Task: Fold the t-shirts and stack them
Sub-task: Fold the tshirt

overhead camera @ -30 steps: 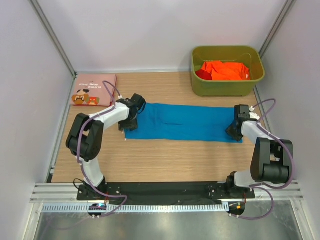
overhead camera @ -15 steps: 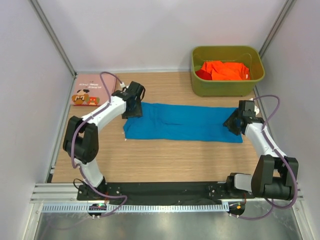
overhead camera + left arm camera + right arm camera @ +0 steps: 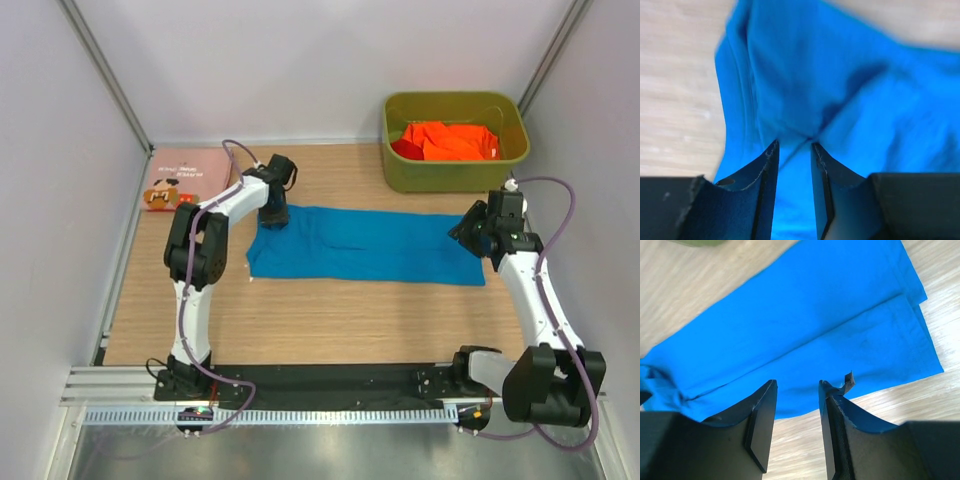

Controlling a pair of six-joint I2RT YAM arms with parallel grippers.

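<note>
Across the middle of the bench (image 3: 330,320) the blue shirt (image 3: 365,245) lies as a long narrow band, its sides turned in, running from the left half almost to the right edge. That shape, I'd say, is why an arm stands at each end; the fold to come looks to be end over end.

At the band's far-left corner the left gripper (image 3: 272,213) is down on the cloth. Its wrist camera shows the fingers (image 3: 767,172) a narrow gap apart with a pucker of blue at their tips, but the picture is smeared and I cannot tell whether they have hold of it. The right gripper (image 3: 468,238) hangs over the right end, released, nothing between its jaws; the cloth lies flat beneath it.

The pink shirt (image 3: 185,182) sits folded in the far-left corner, near the left gripper but apart from the blue one; likely the foot of the stack. The bin (image 3: 450,177) in the far-right corner holds the orange shirt (image 3: 455,140) and a red shirt (image 3: 405,150).

Open wood runs along the whole near side of the band, with a thinner strip along the far side, so either end has room to be carried over. The side walls stand close to the left and right edges, and the bin crowds the right arm's far side.
</note>
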